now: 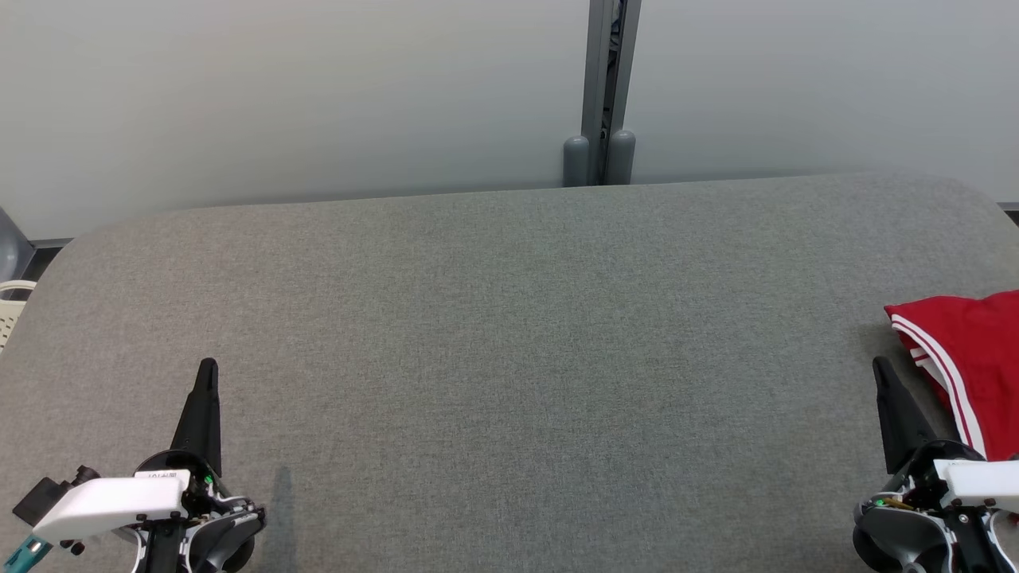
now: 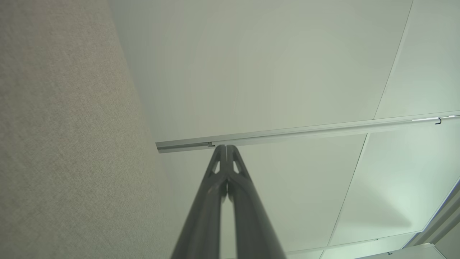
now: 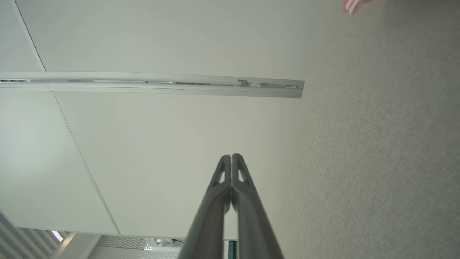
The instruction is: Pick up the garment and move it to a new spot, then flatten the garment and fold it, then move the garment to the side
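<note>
Above table [image 1: 509,318] — both jaws pressed together, empty; garment [image 1: 975,342] near right.

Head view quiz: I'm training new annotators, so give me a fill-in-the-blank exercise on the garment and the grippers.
The garment is ____ with white stripes.
It lies on the table at the robot's ____ side.
The left gripper and right gripper are both ____, holding nothing.
Missing words: red; right; shut.

Red garment [image 1: 975,350] with white edge stripes, speckled grey table [image 1: 509,358], dark left tool [image 1: 207,368] and right tool [image 1: 879,366], pale wall [image 1: 318,95].
</note>
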